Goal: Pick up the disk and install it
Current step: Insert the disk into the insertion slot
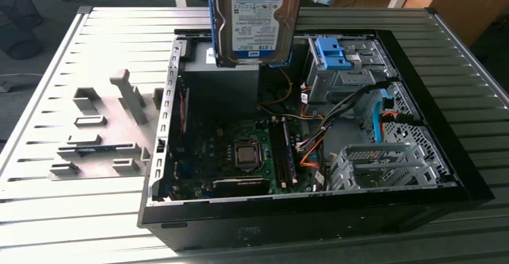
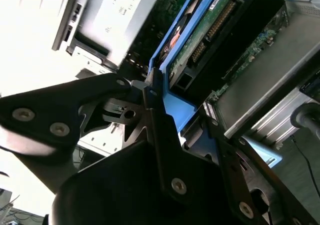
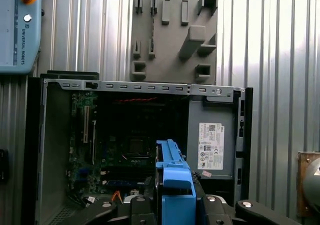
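Up in the air at twelve o'clock over the open computer case (image 1: 318, 219) in the exterior view: the disk (image 1: 258, 22), well clear of everything below. Pinched by the end effector (image 2: 177, 97), clamped tight on the blue carrier frame (image 3: 175, 180), with black fingers (image 2: 155, 115) on either side of the blue plastic in both wrist views. Probably gripped by the frame rather than the metal body, to keep the label face and the green circuit board (image 2: 215, 30) free of contact. Held high, by the look of it, to clear the case walls and the tangle of cables (image 1: 334, 121).

Hanging on end: long axis close to vertical, tipped just a touch, label face toward the exterior camera, lower short edge aimed down into the case.

Down below, at about one o'clock inside the case, a metal drive cage (image 1: 342, 79) topped by a bare blue bracket (image 1: 330, 52). At four o'clock, a second perforated cage (image 1: 382, 165). Out at nine o'clock on the slatted counter (image 1: 64, 216), a grey fixture plate (image 1: 104, 133).

Picked up, then, but not yet seated in any bay, judging from the open gap beneath.
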Controlling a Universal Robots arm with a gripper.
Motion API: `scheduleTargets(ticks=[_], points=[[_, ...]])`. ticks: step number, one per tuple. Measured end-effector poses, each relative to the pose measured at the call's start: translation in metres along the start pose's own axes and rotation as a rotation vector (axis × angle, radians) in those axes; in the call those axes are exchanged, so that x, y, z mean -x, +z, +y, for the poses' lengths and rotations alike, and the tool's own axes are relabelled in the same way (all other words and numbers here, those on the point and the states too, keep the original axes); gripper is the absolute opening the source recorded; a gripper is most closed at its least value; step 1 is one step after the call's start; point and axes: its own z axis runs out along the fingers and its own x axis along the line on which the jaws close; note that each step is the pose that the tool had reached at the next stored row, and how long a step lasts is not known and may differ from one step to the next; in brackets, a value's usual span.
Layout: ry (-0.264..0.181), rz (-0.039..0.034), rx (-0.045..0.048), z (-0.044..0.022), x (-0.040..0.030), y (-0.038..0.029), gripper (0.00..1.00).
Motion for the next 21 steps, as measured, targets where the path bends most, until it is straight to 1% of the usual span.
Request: scheduleTargets(ticks=[4, 9, 11, 16, 17, 21], points=[[0.000, -0.0001, 0.0000, 0.0002, -0.0123, 0.0006, 0.37], [0.000, -0.0002, 0.0000, 0.0004, -0.0212, 0.0010, 0.37], [0.000, -0.0001, 0.0000, 0.0004, -0.0224, 0.0010, 0.37], [0.000, -0.0002, 0.0000, -0.0006, -0.0229, 0.0013, 0.37], [0.000, -0.0001, 0.0000, -0.0016, -0.0228, 0.0013, 0.37], [0.000, -0.0001, 0.0000, -0.0097, -0.0230, 0.0012, 0.37]])
